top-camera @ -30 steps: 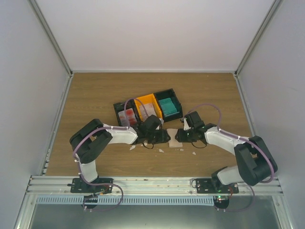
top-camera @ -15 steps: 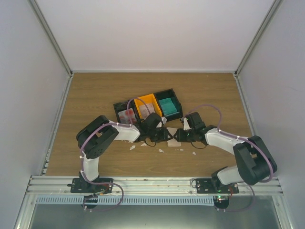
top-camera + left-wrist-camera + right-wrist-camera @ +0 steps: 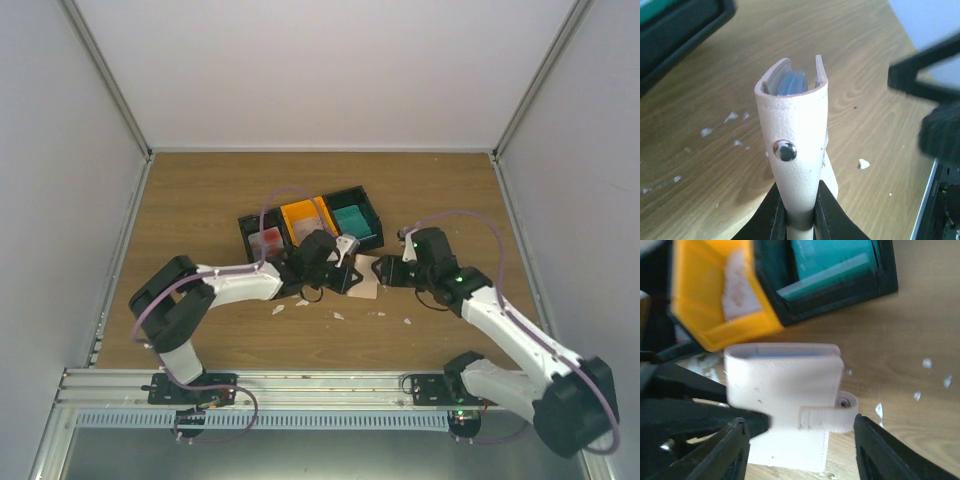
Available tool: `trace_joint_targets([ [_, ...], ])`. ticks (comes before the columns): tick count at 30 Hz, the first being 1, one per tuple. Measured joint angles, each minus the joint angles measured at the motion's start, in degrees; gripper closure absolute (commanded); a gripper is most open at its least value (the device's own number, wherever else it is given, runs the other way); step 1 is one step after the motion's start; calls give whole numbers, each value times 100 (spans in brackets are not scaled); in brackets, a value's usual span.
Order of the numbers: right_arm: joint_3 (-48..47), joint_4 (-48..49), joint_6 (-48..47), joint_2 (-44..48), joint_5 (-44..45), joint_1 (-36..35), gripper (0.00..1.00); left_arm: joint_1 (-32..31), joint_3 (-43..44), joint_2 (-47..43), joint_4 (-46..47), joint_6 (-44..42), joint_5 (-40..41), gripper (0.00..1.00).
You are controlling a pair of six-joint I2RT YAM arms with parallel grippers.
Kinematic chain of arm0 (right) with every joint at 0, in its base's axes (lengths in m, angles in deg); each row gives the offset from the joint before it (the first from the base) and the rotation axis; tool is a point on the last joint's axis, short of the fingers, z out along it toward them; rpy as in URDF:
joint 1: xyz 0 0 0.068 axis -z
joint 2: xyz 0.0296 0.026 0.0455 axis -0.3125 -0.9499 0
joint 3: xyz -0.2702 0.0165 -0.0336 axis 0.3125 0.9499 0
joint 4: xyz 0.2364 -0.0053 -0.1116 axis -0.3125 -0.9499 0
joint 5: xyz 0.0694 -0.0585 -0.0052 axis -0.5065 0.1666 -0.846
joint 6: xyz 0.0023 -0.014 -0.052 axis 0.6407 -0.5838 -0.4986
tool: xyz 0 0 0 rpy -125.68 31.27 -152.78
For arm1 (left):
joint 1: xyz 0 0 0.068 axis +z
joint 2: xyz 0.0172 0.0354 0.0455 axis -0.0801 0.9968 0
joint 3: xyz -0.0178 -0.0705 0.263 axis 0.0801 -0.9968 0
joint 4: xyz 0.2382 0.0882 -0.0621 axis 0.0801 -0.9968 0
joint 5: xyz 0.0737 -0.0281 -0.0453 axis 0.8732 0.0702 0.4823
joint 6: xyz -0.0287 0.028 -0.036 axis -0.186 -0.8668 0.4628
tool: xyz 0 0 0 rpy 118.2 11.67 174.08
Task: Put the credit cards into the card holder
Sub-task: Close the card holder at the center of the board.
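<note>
As L gripper (image 3: pixel 800 197) nips holder (image 3: pixel 792 145) edge, trays (image 3: pixel 735 330) near

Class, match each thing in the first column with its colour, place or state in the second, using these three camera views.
Column one:
1. card holder
2. left gripper
3. right gripper
4. teal cards

Column two:
A. open, clear of the holder
B. lying in a black tray
C. beige, with a round snap
D. shut on the holder

Pairs: 1-C, 2-D, 3-A, 4-B.
</note>
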Motion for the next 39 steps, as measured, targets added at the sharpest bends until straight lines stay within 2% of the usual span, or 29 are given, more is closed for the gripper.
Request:
trace_joint_targets([
  [7,-1121,-785,232,1272,188,0,19,-855,28,-957,0,-1941,1261,100],
  [15,-2299,-1714,778,1458,369,0,18,-1202,-262,-1569,1233,-4948,2520,100],
  [20,-2396,-2109,837,1316,313,0,19,-1322,-769,-1683,2409,-7020,2721,100],
  [26,-2291,-2155,1049,1246,-28,-2,34,-1360,-1410,-1613,3713,-9051,2820,100],
  [32,-1867,-1843,1521,1255,-446,0,35,-1360,-1449,-1414,4422,-9825,2951,100],
  [34,-1775,-1781,1624,1287,-448,0,39,-1362,-1451,-1296,4610,-10004,2994,100],
  [37,-1661,-1672,1725,1342,-479,0,53,-1368,-1451,-1167,4800,-10196,3042,100],
  [39,-1585,-1513,1834,1351,-588,2,68,-1373,-1451,-1123,4854,-10238,3064,100],
])
